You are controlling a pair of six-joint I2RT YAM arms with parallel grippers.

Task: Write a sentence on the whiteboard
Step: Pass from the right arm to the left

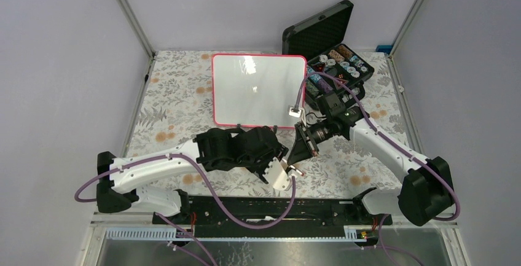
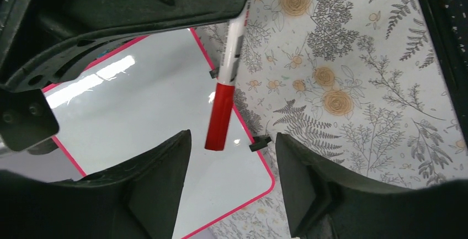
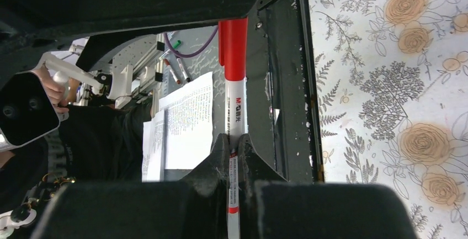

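Flanking the red cap (image 2: 219,116) of the marker (image 2: 234,40), the left tool (image 2: 232,135) stands open at lower centre.
Just beyond, the right tool (image 3: 233,139) clamps the marker's barrel; farther back, the whiteboard (image 1: 258,91) lies on the counter (image 1: 178,94), upper centre.

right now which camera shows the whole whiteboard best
Top external: the whiteboard is seen almost whole, and blank. Left wrist shows only part of it behind the marker; right wrist shows none of it.
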